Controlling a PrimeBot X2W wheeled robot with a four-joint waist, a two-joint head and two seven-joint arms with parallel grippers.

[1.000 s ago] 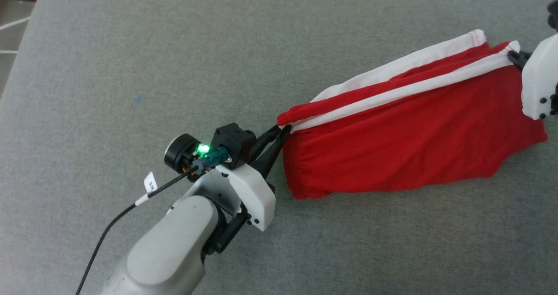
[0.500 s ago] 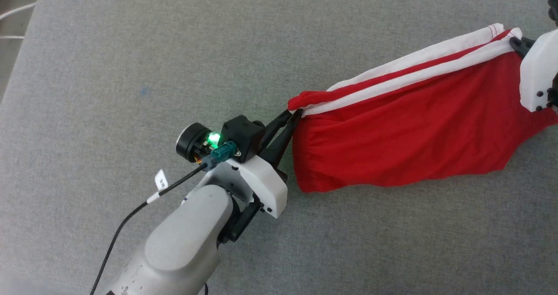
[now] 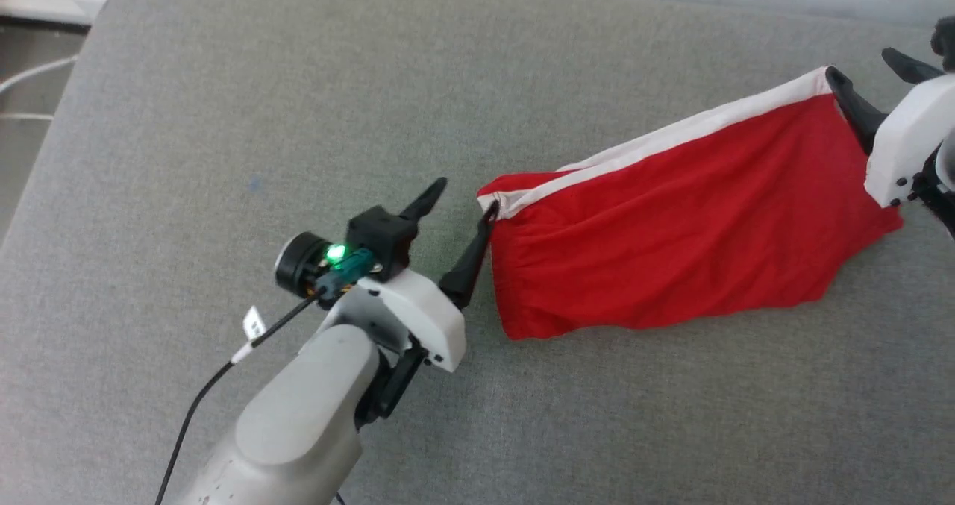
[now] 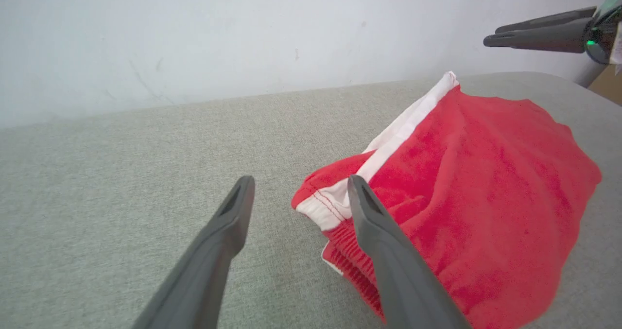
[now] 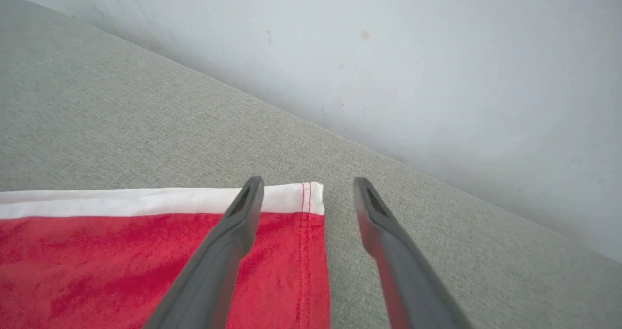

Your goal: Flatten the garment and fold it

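Here the garment [image 3: 671,229] lies loose between left hand [image 3: 466,195] and right hand [image 3: 859,63].

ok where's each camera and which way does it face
Head view: on the head, looking down at red shorts on a grey cushion; left gripper and right gripper show, open.
Left wrist view: on that wrist, along its own fingers toward the waistband corner and wall.
Right wrist view: on that wrist, along its own fingers over the white-banded corner.
Shared: both wrist views show shorts, cushion, wall.
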